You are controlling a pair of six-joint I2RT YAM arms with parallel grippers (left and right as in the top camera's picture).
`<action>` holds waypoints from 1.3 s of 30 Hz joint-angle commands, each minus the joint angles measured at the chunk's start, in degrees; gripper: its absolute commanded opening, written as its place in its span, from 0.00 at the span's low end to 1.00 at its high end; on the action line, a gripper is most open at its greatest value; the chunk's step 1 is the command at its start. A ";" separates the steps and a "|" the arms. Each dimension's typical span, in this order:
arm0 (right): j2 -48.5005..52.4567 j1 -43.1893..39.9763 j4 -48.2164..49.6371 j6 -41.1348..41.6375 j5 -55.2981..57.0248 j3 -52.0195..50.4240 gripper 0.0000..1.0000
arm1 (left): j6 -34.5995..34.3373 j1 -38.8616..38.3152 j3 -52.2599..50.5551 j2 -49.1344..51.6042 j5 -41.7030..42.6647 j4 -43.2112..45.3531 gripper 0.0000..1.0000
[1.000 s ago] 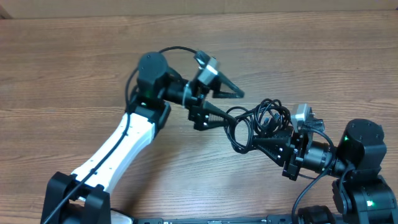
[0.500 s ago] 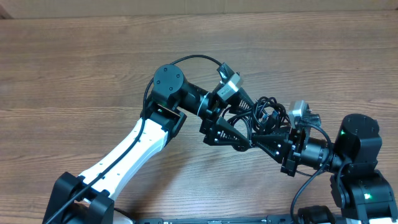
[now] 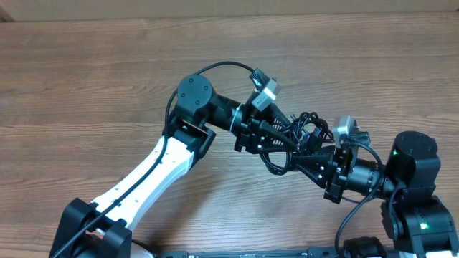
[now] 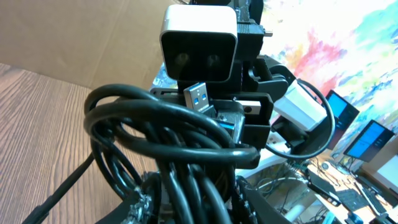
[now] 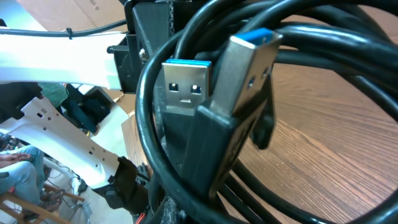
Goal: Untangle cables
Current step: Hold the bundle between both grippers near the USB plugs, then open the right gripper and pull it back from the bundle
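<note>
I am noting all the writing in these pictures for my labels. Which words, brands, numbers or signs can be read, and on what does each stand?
None can be read in any view.
Plugs: no print shows.
Cables: no marking shows.
White camera: no label shows.
Monitors in the background: too blurred to read.

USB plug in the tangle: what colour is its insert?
Blue. The USB plug among the cables shows it best in the right wrist view.
</note>
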 commanded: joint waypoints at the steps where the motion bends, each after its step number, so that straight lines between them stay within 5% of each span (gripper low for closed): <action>1: -0.50 0.20 0.55 -0.68 -1.25 0.94 0.04 | 0.39 -0.59 1.09 -0.26 -1.70 0.11 0.21; 3: -0.52 0.20 0.59 -0.68 -1.66 0.94 0.04 | 0.39 -0.57 1.09 -0.26 -1.70 0.09 0.04; 15: -0.50 0.20 -0.85 -0.22 -1.62 0.94 0.04 | 0.35 0.35 1.11 -0.26 -8.70 0.42 0.04; 39: -0.50 0.20 -3.61 -0.02 -0.28 0.94 0.04 | -7.87 0.46 1.09 -0.26 -27.06 15.37 0.04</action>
